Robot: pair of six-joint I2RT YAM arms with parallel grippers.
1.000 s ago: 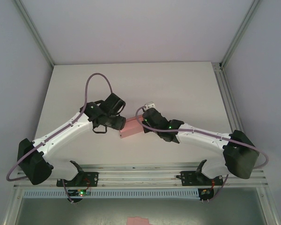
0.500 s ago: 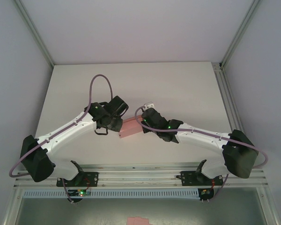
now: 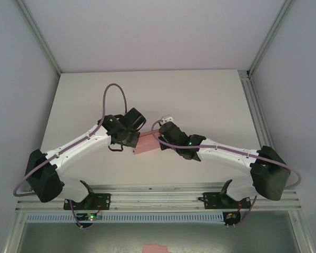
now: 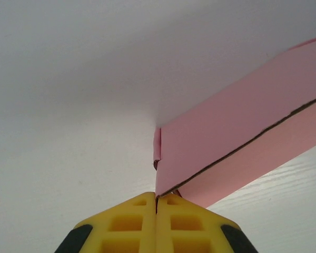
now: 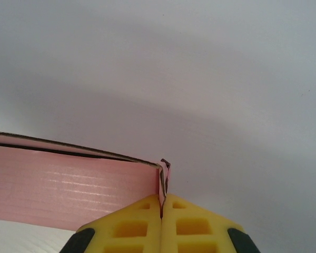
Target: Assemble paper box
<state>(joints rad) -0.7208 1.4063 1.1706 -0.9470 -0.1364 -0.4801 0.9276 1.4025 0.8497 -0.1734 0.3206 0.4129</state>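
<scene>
The pink paper box (image 3: 147,143) is a small shallow box held just above the white table (image 3: 200,95), between the two arms. My left gripper (image 3: 136,140) is at its left end. In the left wrist view the yellow fingers (image 4: 131,221) are pressed together, and the left gripper (image 4: 157,197) pinches the box (image 4: 237,137) by a corner edge. My right gripper (image 3: 159,140) is at the box's right end. In the right wrist view it (image 5: 161,199) is shut on the thin end wall of the box (image 5: 68,179).
A small pink paper scrap (image 3: 154,247) lies below the table's near edge. An aluminium rail (image 3: 158,197) carries both arm bases. Grey walls with metal posts (image 3: 255,121) stand at the table's sides. Bare table stretches behind the grippers.
My left gripper has closed on the edge of the box's left end. The right gripper has stayed shut on the other end.
</scene>
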